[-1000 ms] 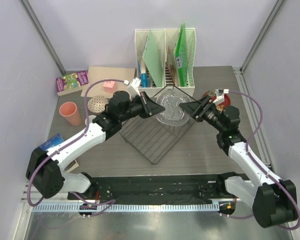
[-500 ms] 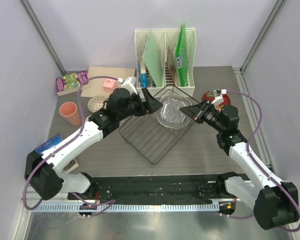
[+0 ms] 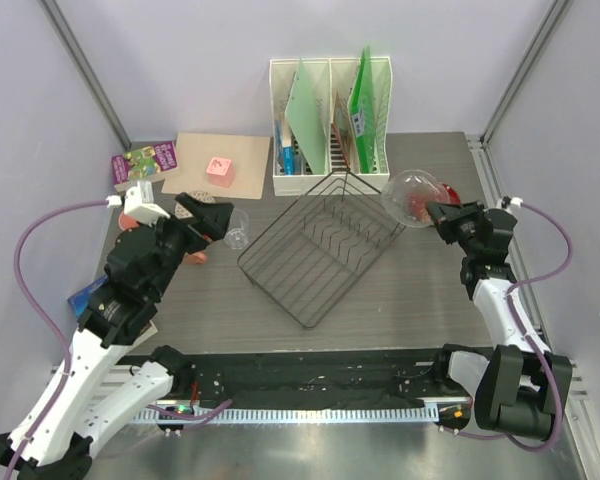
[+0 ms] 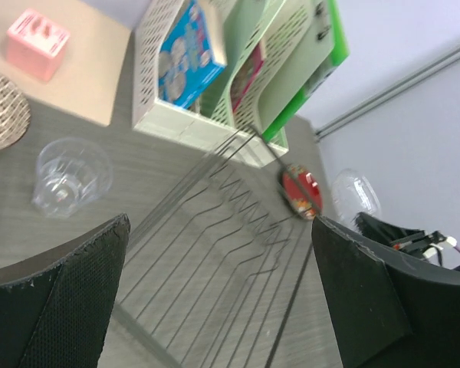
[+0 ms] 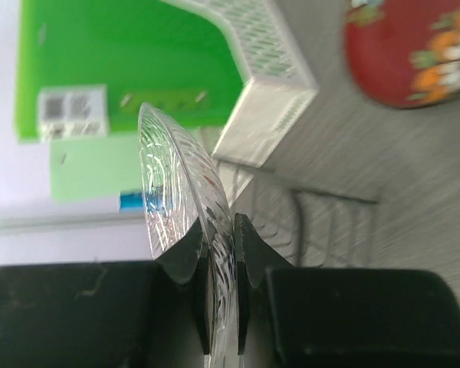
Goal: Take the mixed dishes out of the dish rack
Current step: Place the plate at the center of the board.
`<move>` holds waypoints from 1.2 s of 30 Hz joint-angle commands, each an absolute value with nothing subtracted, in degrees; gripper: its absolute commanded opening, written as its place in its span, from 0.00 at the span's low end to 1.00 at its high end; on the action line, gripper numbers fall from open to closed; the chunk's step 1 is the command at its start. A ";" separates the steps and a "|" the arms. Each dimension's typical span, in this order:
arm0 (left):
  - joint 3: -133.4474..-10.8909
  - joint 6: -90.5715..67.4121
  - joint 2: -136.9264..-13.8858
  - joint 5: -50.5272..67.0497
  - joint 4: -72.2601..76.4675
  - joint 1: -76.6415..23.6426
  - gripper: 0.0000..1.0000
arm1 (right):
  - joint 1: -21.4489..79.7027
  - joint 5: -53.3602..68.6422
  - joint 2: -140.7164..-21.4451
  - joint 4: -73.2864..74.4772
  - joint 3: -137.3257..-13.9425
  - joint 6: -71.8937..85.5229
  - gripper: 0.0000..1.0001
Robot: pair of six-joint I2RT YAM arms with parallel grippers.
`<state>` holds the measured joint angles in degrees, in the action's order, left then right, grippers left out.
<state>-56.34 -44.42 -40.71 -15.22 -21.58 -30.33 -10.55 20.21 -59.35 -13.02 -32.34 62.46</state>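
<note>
Over on the right, the right gripper [image 5: 217,239] is pinched tight on the rim of a clear dish [image 3: 406,195], holding it in the air just above the red plate [image 5: 414,54], which lies on the table past the right corner of the rack [image 3: 315,250]. The left gripper [image 3: 206,217] is spread wide with nothing in it, off to the rack's left. The glass [image 3: 237,229] stands on the table between that gripper and the rack
</note>
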 commanded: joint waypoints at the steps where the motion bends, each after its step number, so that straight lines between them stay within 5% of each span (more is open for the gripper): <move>1: -52.48 -43.77 -37.02 -17.14 -27.41 -30.32 1.00 | -14.33 11.80 -61.69 -23.98 -29.80 69.96 0.01; 13: -47.81 -44.12 -31.38 -16.79 -29.97 -30.41 1.00 | -14.41 -6.76 -79.35 -19.79 -45.41 66.80 0.01; 33: -43.51 -46.49 -31.81 -13.89 -29.62 -30.41 1.00 | -14.41 0.88 -104.85 -7.65 -58.36 53.09 0.01; 36: -43.24 -46.84 -31.99 -13.54 -29.53 -30.41 1.00 | -14.41 0.27 -104.94 -6.24 -58.88 52.21 0.18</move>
